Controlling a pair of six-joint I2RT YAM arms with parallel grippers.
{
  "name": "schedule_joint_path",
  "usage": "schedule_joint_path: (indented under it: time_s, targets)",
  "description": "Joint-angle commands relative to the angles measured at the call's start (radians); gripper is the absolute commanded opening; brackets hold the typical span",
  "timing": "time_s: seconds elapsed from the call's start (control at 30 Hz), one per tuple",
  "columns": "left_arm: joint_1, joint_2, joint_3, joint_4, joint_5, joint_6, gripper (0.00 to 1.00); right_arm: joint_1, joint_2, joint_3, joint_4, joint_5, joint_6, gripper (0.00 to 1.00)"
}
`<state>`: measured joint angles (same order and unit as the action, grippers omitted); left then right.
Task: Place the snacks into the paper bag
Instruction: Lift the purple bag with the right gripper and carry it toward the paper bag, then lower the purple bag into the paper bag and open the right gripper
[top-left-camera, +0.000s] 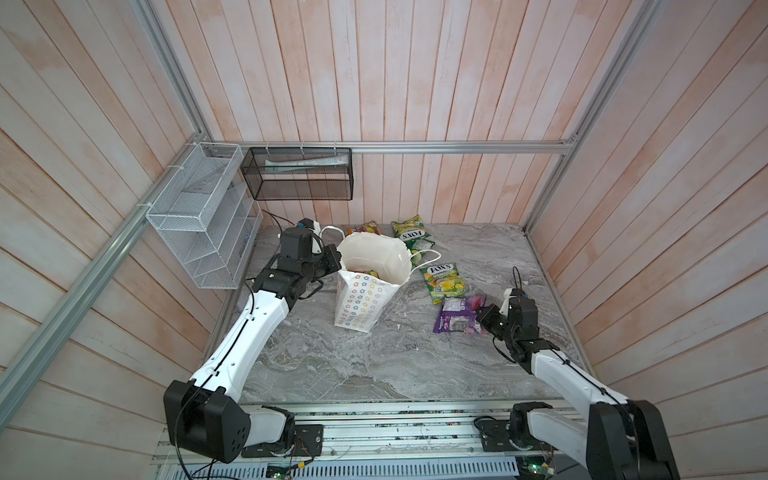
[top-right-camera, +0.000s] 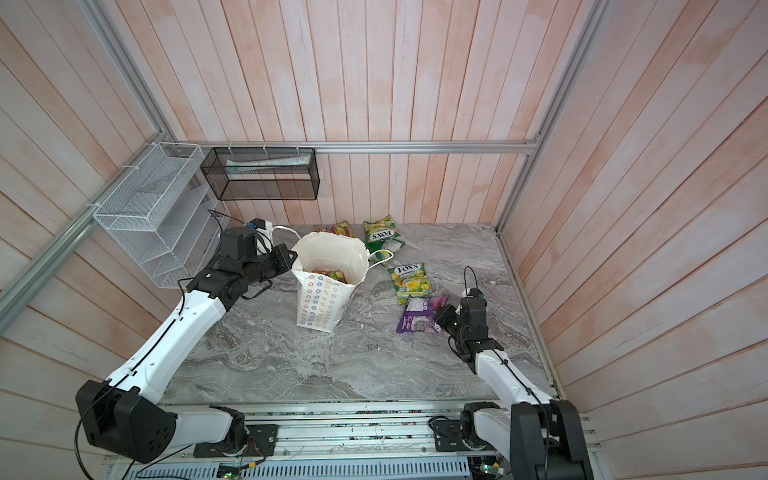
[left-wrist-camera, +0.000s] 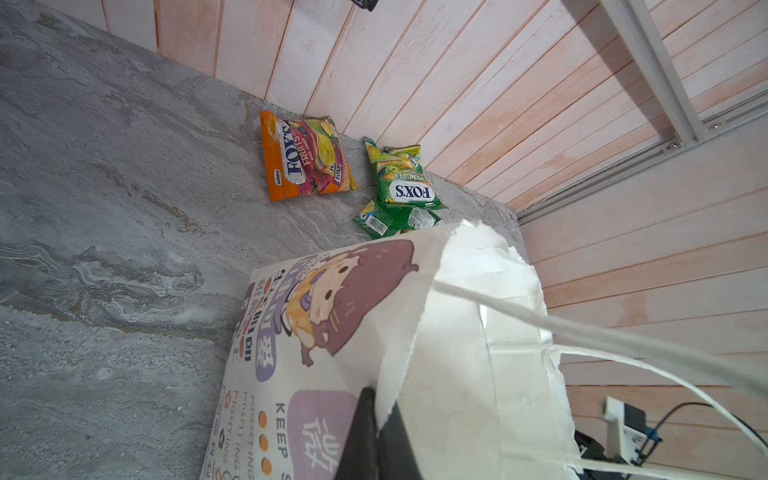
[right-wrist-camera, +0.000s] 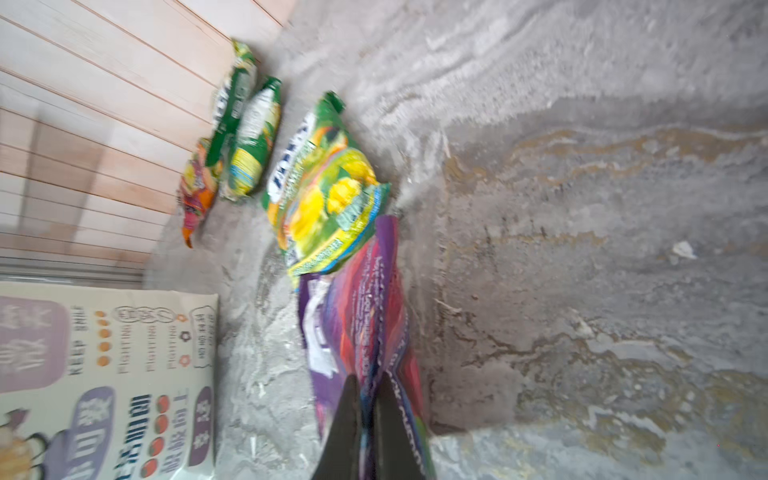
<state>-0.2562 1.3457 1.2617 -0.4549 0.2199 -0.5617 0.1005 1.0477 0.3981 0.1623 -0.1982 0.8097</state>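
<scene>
The white paper bag (top-left-camera: 361, 299) (top-right-camera: 320, 303) stands open at mid-table with snacks (top-left-camera: 370, 273) showing inside. My left gripper (top-left-camera: 337, 261) (left-wrist-camera: 376, 399) is shut on the bag's rim (left-wrist-camera: 399, 374). My right gripper (top-left-camera: 484, 318) (right-wrist-camera: 368, 380) is shut on the edge of a purple packet (top-left-camera: 455, 316) (right-wrist-camera: 365, 299) lying on the table right of the bag. A green-yellow packet (top-left-camera: 442, 282) (right-wrist-camera: 324, 187) lies just beyond it. Two green packets (top-left-camera: 409, 235) (left-wrist-camera: 405, 183) and an orange one (top-left-camera: 365, 228) (left-wrist-camera: 305, 158) lie by the back wall.
A white wire rack (top-left-camera: 203, 220) and a black mesh basket (top-left-camera: 299, 174) hang on the back left walls. Wooden walls close in the marble table (top-left-camera: 374, 357) on three sides. The bag's cord handle (top-left-camera: 424, 259) hangs toward the green packets.
</scene>
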Motion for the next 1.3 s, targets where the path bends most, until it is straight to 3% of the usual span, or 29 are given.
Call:
schedule_joint_path:
  time_s: [0.0,0.23,0.4,1.03,1.27]
  targets:
    - [0.007,-0.006,0.002,0.086,0.036,-0.013,0.0,0.013,-0.118,0.053,-0.087,0.032,0.04,0.0]
    - [0.009,-0.002,-0.004,0.099,0.062,-0.021,0.0,0.118,-0.271,0.244,-0.248,0.134,0.039,0.0]
    - [0.01,-0.005,-0.005,0.104,0.078,-0.026,0.0,0.235,-0.276,0.394,-0.278,0.229,0.018,0.0]
    - [0.012,-0.001,-0.012,0.12,0.089,-0.018,0.0,0.68,0.049,0.933,-0.169,0.515,-0.225,0.0]
    - [0.011,-0.002,-0.014,0.129,0.114,-0.021,0.0,0.757,0.148,1.058,-0.153,0.552,-0.304,0.0]
